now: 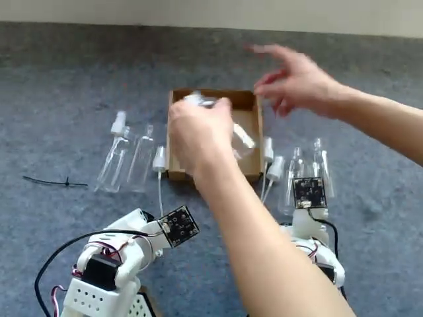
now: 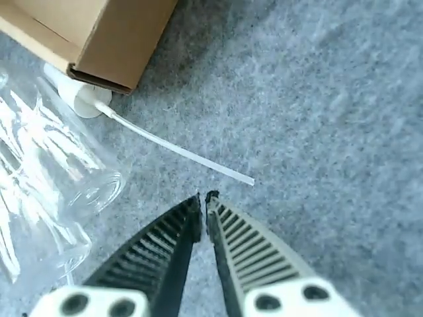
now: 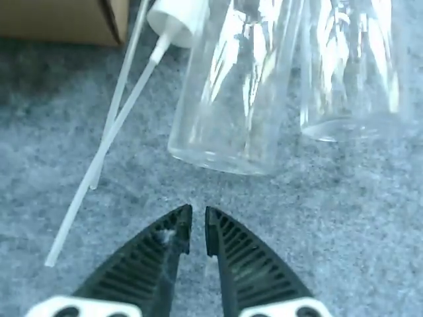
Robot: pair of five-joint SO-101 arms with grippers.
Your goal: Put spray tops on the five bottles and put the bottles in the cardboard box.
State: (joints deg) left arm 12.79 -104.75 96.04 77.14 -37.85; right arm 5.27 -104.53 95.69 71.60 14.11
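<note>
Carpet [image 3: 344, 218]: bottles [image 3: 228, 92] just beyond right fingers [image 3: 149, 257]

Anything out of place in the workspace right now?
One hand of a person, with the other hand close by, is over the cardboard box, blocking it. A stray black cable tie lies on the carpet.

— What do I stand on?
— A grey, nubbly carpet [image 1: 59, 86], spread on every side of me.
— And past it?
— A pale, plain band [image 1: 198, 12] runs along its far edge; wall or bare floor, I cannot tell. The light is soft and even.
</note>
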